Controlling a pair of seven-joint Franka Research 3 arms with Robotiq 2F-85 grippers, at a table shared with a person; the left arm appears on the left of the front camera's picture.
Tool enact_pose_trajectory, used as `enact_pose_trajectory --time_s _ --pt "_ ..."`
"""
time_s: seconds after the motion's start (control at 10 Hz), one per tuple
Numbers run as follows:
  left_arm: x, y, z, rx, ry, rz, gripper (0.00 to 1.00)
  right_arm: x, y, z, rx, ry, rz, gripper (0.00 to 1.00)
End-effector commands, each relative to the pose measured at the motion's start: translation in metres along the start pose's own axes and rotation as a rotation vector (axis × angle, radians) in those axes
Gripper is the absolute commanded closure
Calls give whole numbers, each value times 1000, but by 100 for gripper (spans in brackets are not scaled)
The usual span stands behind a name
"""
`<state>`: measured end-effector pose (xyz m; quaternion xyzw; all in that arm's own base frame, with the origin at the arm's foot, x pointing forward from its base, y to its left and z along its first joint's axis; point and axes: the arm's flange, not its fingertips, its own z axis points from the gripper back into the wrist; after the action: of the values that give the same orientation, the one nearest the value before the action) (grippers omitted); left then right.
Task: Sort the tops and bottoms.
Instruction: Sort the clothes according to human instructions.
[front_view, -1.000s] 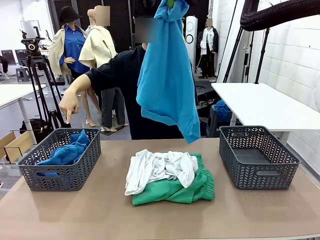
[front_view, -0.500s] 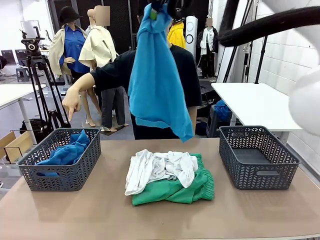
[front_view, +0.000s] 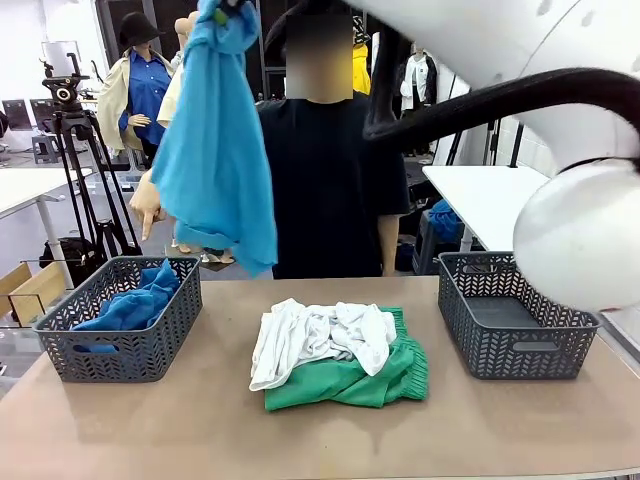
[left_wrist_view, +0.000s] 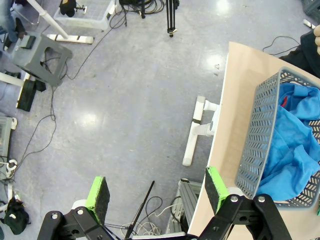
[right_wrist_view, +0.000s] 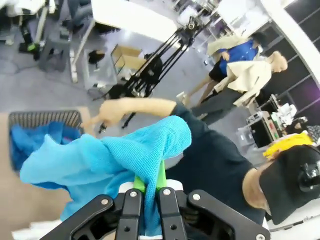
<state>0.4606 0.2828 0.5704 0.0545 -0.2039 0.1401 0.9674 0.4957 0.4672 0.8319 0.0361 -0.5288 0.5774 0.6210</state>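
The right pincer is shut tight on a blue shirt, which hangs long below it, held high so it clears the worktop. Down below the pincer sits a basket with another blue shirt inside. The person's hand points down at it, likely showing where tops go. The white shirt and green shorts lie in a heap lower down, off to one side. The left pincer is wide open, holding nothing.

Looks like a robotics lab or studio: a camera tripod stands beyond the right gripper, cables trail over the glossy grey floor under the left gripper, and there's a spare white table nearby.
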Motion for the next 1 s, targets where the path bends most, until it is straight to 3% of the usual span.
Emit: enact_pose_trajectory --time_s 0.0,0.2,0.3,0.6,0.9 --pt "-1 3 1 1 -2 -10 0 182 -122 -140 -119 -56 -135 100" --pt "-1 3 1 1 -2 -10 0 205 -97 -185 -134 -235 -303 100" --pt "-1 3 1 1 -2 -10 0 213 -84 -207 -151 -242 -344 100" --pt "-1 3 1 1 -2 -10 0 231 -27 -284 -61 -150 -467 100" --pt "-1 3 1 1 -2 -10 0 248 38 -342 108 -60 -391 100"
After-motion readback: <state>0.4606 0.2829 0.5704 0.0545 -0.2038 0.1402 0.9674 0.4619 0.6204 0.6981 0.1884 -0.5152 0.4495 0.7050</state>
